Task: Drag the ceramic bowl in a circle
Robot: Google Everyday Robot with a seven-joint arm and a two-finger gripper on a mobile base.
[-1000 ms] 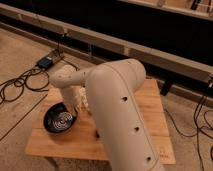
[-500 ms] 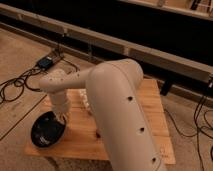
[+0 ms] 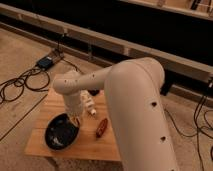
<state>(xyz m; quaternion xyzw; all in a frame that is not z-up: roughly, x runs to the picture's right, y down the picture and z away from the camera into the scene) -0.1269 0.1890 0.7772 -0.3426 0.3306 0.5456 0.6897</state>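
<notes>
Ceramic bowl (image 3: 62, 132) sits at the counter (image 3: 100, 147) front-left corner, near the left and front edges. Gripper (image 3: 76, 119) reaches down to its far-right rim. Judging by this, the circle is under way, unfinished. Open room lies behind; a reddish-brown oblong (image 3: 101, 127) crowds the right.

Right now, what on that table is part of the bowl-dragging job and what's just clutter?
In the job:
- black bowl, near the table's front left
- hand, at the bowl's far rim

Lying about:
- reddish-brown oblong thing, right of the bowl
- pale block, behind it
</notes>
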